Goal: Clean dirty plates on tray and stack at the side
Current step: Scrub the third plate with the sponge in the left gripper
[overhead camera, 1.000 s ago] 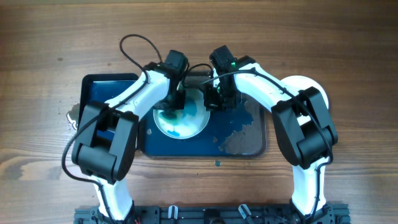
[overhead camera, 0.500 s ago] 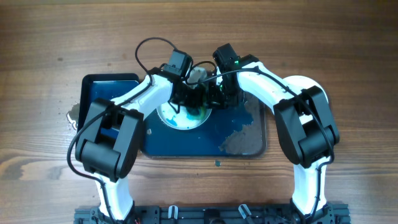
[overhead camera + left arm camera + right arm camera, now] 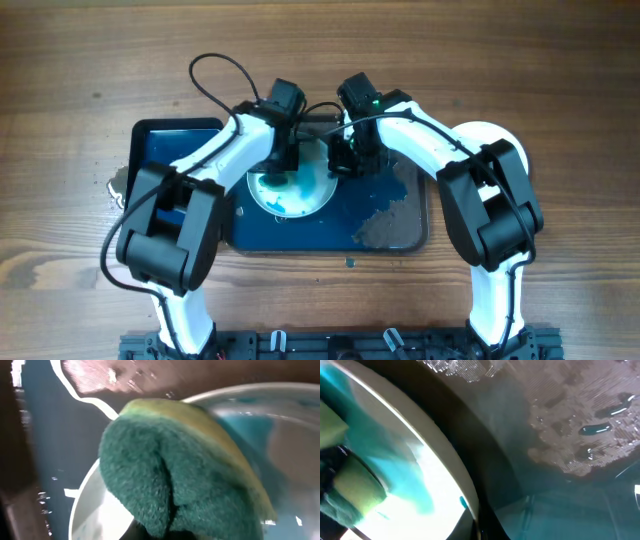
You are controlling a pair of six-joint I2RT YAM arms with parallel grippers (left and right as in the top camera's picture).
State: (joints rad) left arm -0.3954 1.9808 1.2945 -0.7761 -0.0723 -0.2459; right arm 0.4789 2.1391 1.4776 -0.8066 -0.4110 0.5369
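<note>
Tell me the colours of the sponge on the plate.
The sponge: dark green scouring face, yellow foam layer; clearest in left wrist view.

Two plates are in view, one (image 3: 290, 195) at the fingers (image 3: 283, 165) and one (image 3: 478, 130) well away from them, plus one tray (image 3: 390, 225) and one green sponge (image 3: 170, 475).

Likely a robotics lab. Two arms (image 3: 495, 300) stand on a rail (image 3: 340, 348) at bottom centre, over a wooden bench (image 3: 80, 60).

No legible text, label, brand, number or sign in any view. Checked large dark blue-black rectangular tray (image 3: 168, 150), round white teal-smeared plate (image 3: 295, 200), folded green-and-yellow sponge (image 3: 175, 475): all unmarked.
</note>
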